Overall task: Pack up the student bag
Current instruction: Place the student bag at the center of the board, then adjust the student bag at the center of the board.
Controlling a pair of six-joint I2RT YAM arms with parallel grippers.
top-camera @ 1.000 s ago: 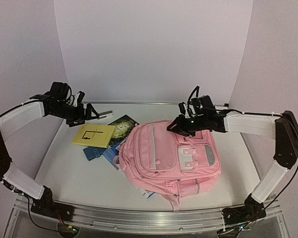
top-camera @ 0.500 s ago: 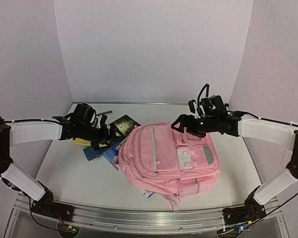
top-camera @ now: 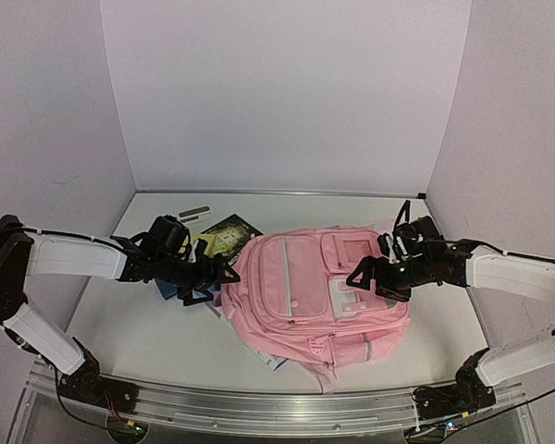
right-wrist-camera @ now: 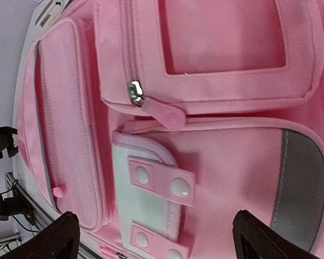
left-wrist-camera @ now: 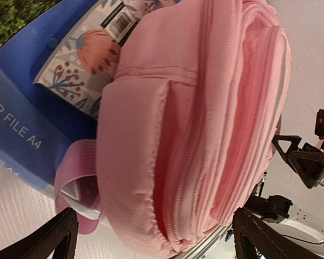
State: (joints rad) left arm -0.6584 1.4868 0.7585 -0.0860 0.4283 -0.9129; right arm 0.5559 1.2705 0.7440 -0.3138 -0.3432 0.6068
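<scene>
L arm (top-camera: 74, 259) & R arm (top-camera: 518, 275) are the same build. Each has 2 long links in smooth white shells, w/ black elbow & shoulder joints and a black base block. Wrist sections are all black and boxy. Thin black cable (top-camera: 402, 215) loops above R wrist, and a thin black lead runs by L base. L gripper (top-camera: 213, 284) & R gripper (top-camera: 371, 283) are matte black w/ 2 fingers (left-wrist-camera: 56, 240) each, wedge-shaped, tapering to tips.
</scene>
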